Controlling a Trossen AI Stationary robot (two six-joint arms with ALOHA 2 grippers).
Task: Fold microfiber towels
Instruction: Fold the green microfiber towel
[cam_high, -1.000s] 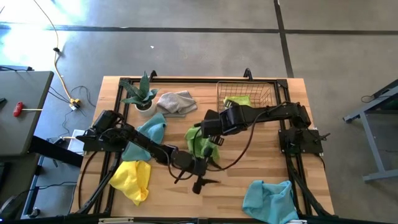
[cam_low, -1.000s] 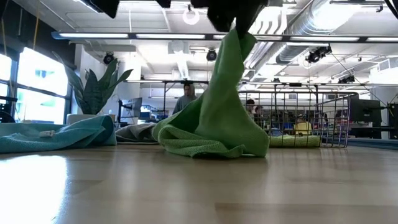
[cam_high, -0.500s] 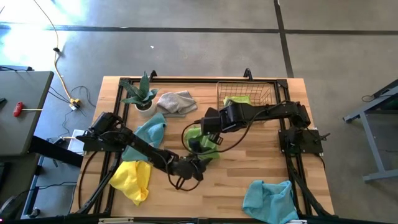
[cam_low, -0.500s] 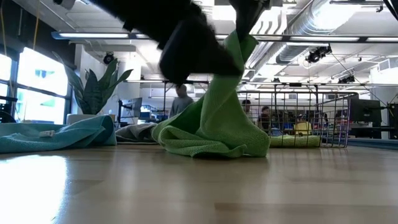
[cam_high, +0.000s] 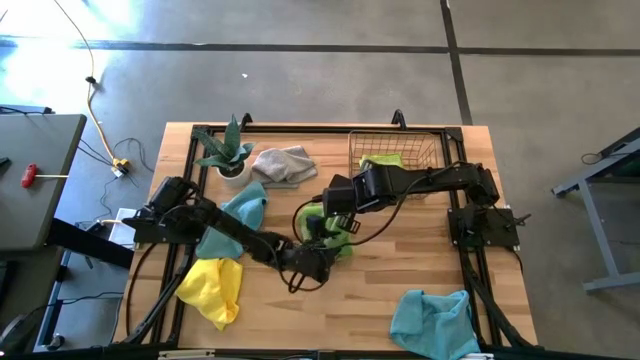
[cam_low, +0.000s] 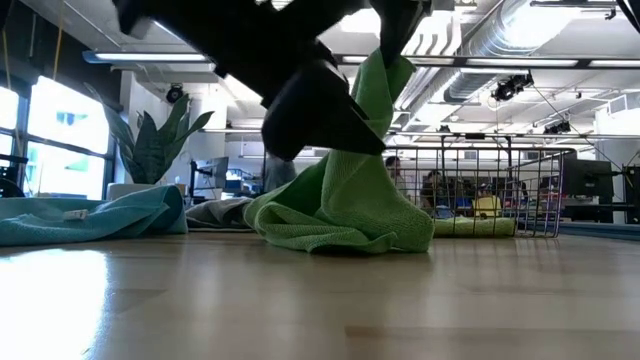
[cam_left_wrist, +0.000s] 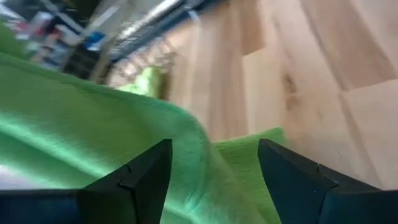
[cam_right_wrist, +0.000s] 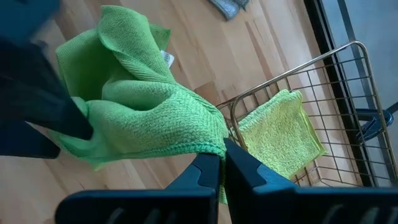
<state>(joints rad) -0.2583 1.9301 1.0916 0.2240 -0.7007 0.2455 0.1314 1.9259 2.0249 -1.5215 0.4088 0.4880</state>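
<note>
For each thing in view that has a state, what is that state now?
Right hand: shut on the green towel.
Left hand: open, at the green towel.
Green towel: lifted by one edge, unfolded.
Second green towel: flat in the wire basket.
Yellow towel: crumpled.
Grey towel: crumpled.

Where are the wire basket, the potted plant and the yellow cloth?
Wire basket (cam_high: 425, 146): high view, on its far wire wall.
Potted plant (cam_high: 226, 150): high view, on its leaves.
Yellow cloth (cam_high: 212, 288): high view, on its middle.

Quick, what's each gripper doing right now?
Left gripper: open, around a fold of the green towel.
Right gripper: shut on the green towel.
</note>
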